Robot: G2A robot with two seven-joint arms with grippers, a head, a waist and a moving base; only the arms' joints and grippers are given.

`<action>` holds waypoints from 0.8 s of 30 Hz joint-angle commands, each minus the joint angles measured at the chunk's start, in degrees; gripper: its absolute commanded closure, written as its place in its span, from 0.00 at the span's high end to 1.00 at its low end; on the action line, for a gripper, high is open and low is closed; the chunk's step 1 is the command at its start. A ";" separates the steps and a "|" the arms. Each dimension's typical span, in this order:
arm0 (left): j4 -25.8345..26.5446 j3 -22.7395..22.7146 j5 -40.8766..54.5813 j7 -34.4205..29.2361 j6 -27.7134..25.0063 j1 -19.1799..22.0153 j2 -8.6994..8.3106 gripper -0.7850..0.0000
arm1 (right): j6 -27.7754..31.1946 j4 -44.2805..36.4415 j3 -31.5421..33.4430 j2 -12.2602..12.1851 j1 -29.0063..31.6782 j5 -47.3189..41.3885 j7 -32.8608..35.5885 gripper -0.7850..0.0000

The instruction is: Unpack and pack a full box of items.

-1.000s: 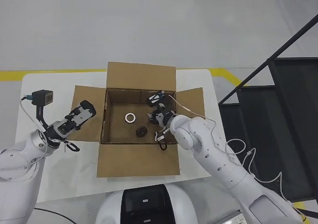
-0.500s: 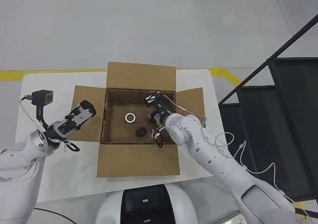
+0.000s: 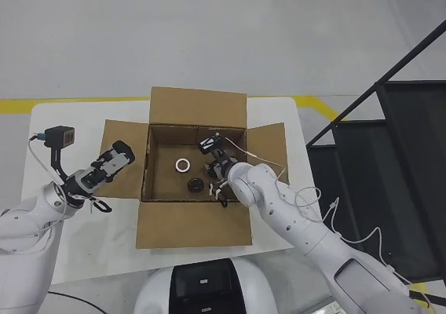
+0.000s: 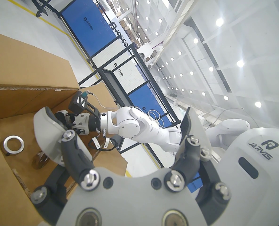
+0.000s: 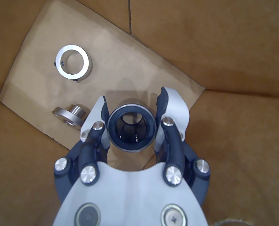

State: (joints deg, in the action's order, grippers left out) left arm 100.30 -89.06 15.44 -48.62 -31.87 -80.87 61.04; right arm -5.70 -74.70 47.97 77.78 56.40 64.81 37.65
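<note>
Three metal parts are in the cardboard box (image 3: 194, 224), which stands open mid-table on the white table (image 3: 66, 125) w/ all four flaps folded out. Part 1, a dark hollow bearing (image 5: 132, 128), is loose between the right gripper's opening fingers. There is one pad on each side of its round body, and the bore faces the wrist cam. It is down inside the box, a little to the robot's right of mid-floor; can't tell if its far end touches the box floor. Part 2, a flanged hub (image 5: 70, 114), lies on the floor just beside the bearing, close to the wall nearest the robot. Its edge is partly hidden behind one finger (image 5: 93, 114). Part 3, a silver ring (image 5: 59, 63), lies flat further in, a little to the robot's left of mid-floor. It is apart from both hub and bearing and has small holes in its side. In the top view the right arm comes in over the box's near right corner. The left gripper (image 4: 116, 114) is outside the box, above the outer part of the left flap and well apart from all three parts. Its fingers are spread wide w/ nothing btwn them. Beyond the table are a yellow line (image 3: 3, 105) on the grey floor and black stairs (image 3: 411, 157) on the robot's right.
</note>
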 commanded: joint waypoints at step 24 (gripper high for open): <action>0.00 0.00 0.00 0.00 0.00 0.00 0.00 1.00 | -0.85 -0.49 1.70 0.74 0.88 1.32 4.36 0.35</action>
State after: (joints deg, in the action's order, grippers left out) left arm 100.30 -89.06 15.44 -48.62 -31.87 -80.87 61.04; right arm -6.24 -75.75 49.82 78.40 57.59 66.03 42.08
